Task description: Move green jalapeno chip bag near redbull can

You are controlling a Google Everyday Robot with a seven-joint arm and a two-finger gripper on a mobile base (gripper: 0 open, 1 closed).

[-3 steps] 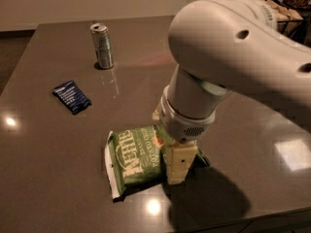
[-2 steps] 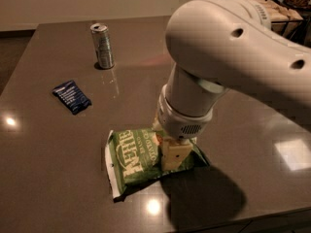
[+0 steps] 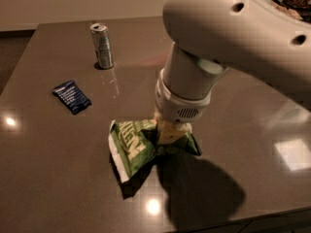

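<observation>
While the end effector (image 3: 171,130) pinches one chip bag (image 3: 133,147), one redbull can (image 3: 102,45) stands apart.

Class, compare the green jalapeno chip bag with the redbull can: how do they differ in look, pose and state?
The green jalapeno chip bag is green, soft and crumpled; the redbull can is silver, rigid and slim. The bag lies near the front, pinched by the gripper; the can stands upright, untouched, at the back. Both share the dark table.

The crinkly green jalapeno chip bag (image 3: 133,147), white-lettered, is bunched at its middle where the gripper (image 3: 170,130) pinches it from above; the slim silver redbull can (image 3: 102,45) stands upright, well apart, behind-left
</observation>
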